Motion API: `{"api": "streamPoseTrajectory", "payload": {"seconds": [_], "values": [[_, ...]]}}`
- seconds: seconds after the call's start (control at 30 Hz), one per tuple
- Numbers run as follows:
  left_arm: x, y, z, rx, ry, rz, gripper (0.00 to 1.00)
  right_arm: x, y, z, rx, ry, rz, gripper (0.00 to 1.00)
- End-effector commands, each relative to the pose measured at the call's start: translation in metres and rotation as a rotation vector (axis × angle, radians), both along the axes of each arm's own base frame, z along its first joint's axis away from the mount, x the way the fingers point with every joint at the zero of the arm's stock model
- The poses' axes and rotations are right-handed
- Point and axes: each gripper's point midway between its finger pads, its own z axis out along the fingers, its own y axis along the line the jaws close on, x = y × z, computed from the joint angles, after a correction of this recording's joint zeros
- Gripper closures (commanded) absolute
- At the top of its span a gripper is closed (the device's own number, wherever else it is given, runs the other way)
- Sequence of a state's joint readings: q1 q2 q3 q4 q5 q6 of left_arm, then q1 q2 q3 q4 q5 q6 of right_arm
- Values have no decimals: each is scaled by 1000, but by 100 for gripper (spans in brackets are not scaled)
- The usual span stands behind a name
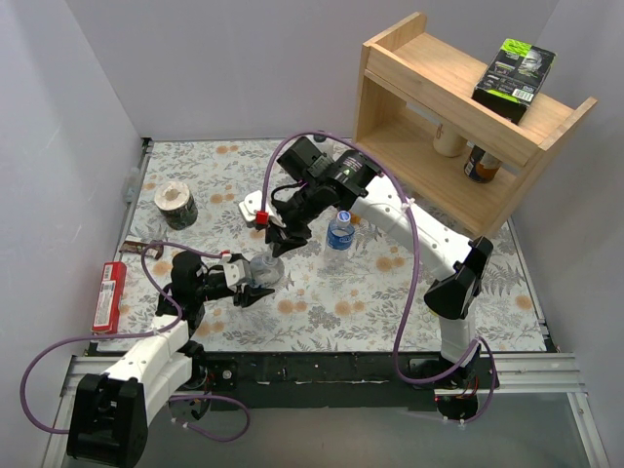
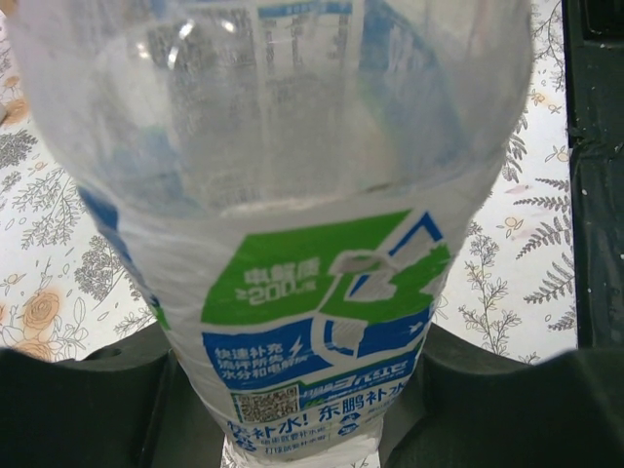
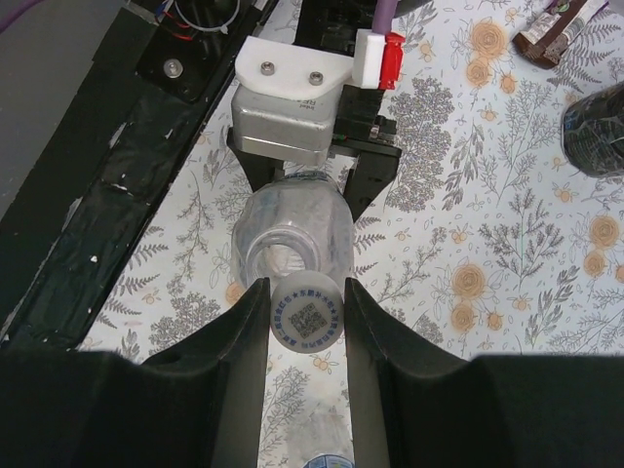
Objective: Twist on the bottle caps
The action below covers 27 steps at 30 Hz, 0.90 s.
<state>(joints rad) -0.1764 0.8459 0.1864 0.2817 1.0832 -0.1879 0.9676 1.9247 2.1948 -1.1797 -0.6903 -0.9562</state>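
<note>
At the left edge of the table (image 1: 390,292) lies a flat red box (image 1: 112,294), with a tape roll (image 1: 176,206) farther back. Right of these, the left gripper (image 1: 258,281) clamps its jaws on the sides of a clear bottle (image 3: 292,234) with a blue and green label, near the middle of the table. The right gripper (image 3: 305,297) pinches a whitish cap (image 3: 304,314) printed with a square code, and the cap is just off the bottle's mouth, which is still open. Just to the right a second bottle (image 1: 339,232) stands upright. A wooden shelf (image 1: 458,107) fills the far right corner.
</note>
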Motion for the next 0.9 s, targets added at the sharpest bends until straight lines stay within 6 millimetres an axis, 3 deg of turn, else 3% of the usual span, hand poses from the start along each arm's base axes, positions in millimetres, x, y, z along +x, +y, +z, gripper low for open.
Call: {"api": "streamPoseTrajectory", "payload": {"seconds": [0.0, 0.33, 0.63, 0.87], "values": [[1, -3, 12, -28, -38, -9, 100, -9, 0, 1, 7, -10, 35, 83], [11, -4, 22, -61, -27, 34, 100, -19, 1, -3, -15, -4, 67, 83], [7, -3, 23, -56, -73, 36, 100, -12, 0, -13, -60, -54, 47, 83], [19, 2, 32, -85, -125, 120, 100, -9, -7, -29, -139, -47, 38, 84]]}}
